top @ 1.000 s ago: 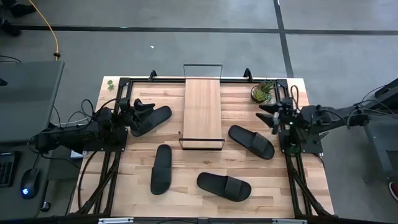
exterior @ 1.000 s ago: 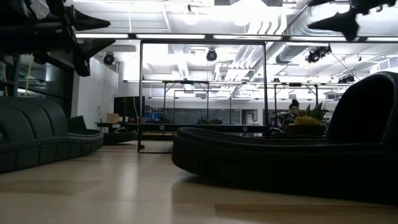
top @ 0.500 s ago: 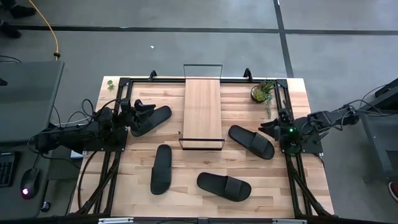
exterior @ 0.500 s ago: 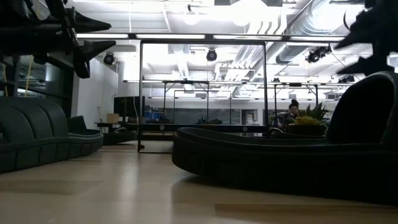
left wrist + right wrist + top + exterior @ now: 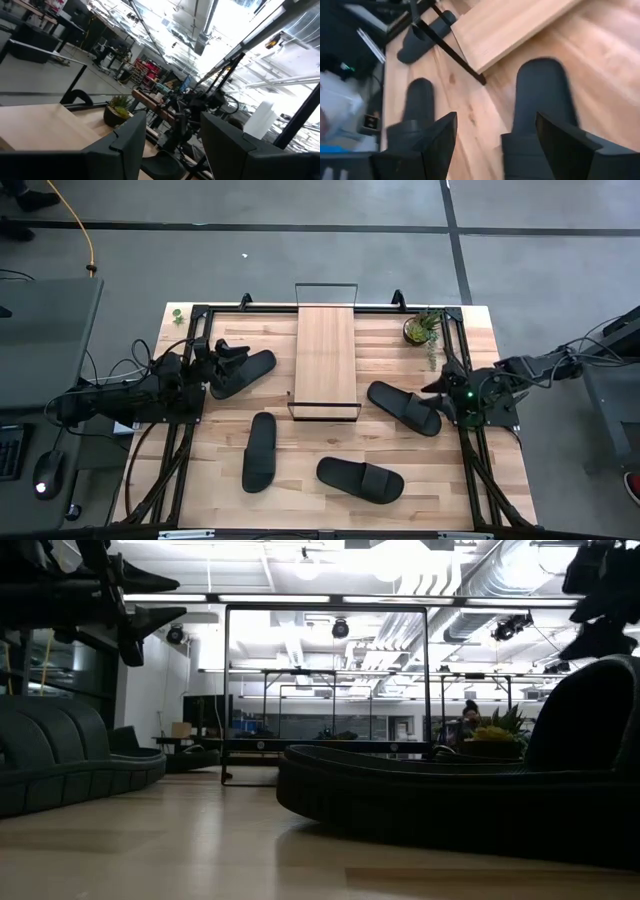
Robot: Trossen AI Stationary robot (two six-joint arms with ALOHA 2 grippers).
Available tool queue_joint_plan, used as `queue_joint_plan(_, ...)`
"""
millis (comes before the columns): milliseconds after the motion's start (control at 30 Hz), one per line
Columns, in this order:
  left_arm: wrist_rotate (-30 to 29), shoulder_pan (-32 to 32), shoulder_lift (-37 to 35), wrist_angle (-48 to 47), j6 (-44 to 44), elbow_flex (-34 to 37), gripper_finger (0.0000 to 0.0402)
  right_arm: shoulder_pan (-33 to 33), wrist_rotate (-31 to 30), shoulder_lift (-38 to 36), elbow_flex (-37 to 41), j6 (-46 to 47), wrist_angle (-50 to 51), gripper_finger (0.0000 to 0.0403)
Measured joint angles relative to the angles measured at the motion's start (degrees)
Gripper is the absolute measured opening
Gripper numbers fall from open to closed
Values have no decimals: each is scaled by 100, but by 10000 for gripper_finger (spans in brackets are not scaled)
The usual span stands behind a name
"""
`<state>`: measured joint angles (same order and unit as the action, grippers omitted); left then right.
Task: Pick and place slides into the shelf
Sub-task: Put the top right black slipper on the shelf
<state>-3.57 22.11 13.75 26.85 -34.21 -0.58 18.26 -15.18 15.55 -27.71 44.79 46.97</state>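
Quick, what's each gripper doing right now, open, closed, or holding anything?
Left gripper: open, holding nothing, at the table's left edge by a slide.
Right gripper: open, empty, above the right-hand slide.

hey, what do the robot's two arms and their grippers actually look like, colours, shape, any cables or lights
Both arms are dark, near-black jointed links. The left gripper and right gripper each end in two flat, angular black fingers. Black cables trail from both arms over the table's sides, and a small green light glows by the right wrist.
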Motion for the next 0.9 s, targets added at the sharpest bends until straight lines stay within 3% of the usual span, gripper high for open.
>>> queue_joint_plan(233, -55, 0, 1, 1, 143, 0, 172, -568, 466, 788, -385, -1465, 22, 258)
queue_joint_plan(500, 29, 0, 1, -26, 141, 0, 172, -1548, 1735, 2372, -865, -2287, -227, 258)
queue_joint_plan(900, 159, 0, -1, -149, 91, 0, 172, -2667, 2438, 5210, -2908, -4206, 1549, 258)
